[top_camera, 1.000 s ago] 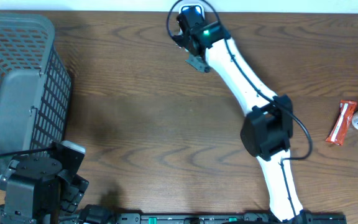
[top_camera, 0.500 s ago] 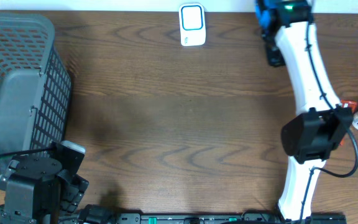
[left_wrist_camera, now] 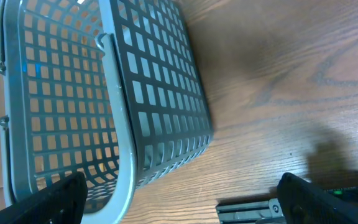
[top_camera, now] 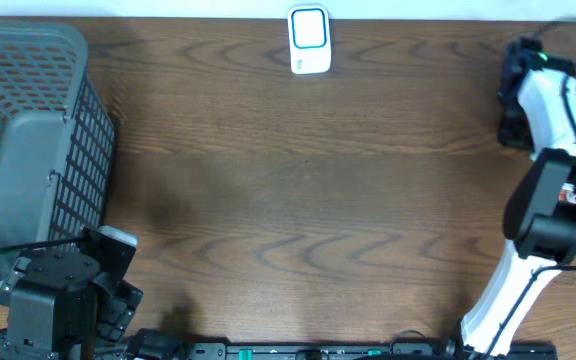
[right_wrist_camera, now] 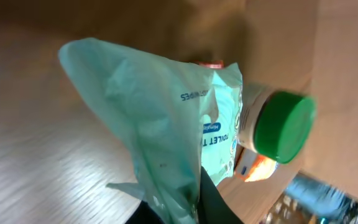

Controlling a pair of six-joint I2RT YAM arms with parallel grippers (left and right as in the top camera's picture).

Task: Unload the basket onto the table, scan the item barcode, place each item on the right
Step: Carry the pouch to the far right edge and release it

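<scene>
The right end effector is at the edge of the table, far to the right of the white scanner. Its jaws are almost closed and pinch one edge of the pale green wipes packet, which is seen in front of a bottle with a green cap. The left end effector, well apart from the scanner toward the near left corner, is wide open and holds nothing.
</scene>
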